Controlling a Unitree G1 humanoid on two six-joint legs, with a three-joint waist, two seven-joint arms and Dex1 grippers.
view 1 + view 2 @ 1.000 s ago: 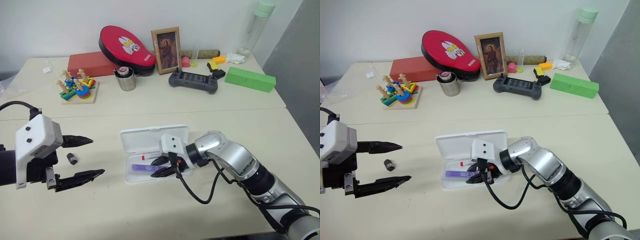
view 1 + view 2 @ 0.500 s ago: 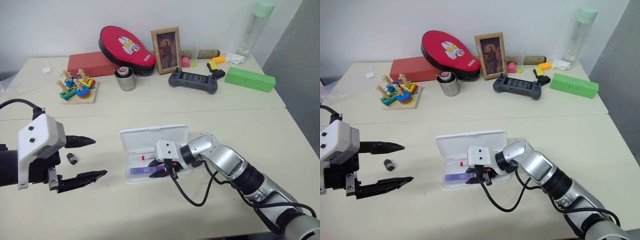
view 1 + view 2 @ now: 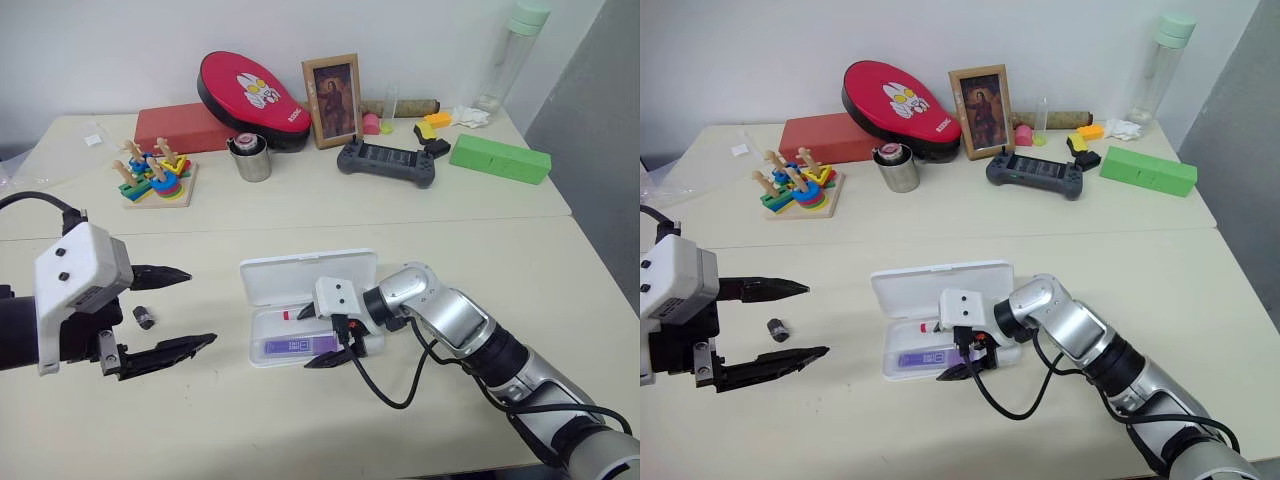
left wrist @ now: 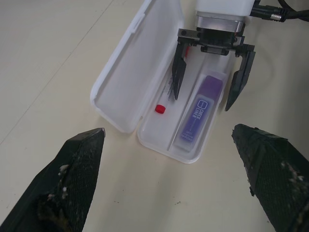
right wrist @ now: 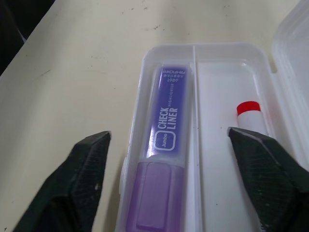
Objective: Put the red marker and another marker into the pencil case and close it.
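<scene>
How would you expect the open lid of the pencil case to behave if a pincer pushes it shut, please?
The pencil case looks like thin, stiff white plastic, so its lid should probably swing as one piece. Light and flat on the smooth table, the case may well slide rather than close. Both markers lie low in the tray, so they likely won't block it.

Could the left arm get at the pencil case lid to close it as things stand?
Probably yes: the left gripper hangs open beside the pencil case, whose lid lies flat and unobstructed; the right gripper's fingers straddle the purple marker in the tray.

Silver-jointed arm (image 3: pixel 450 322), white wrist housings, black cables, black pincer (image 3: pixel 325 335) fingers.
</scene>
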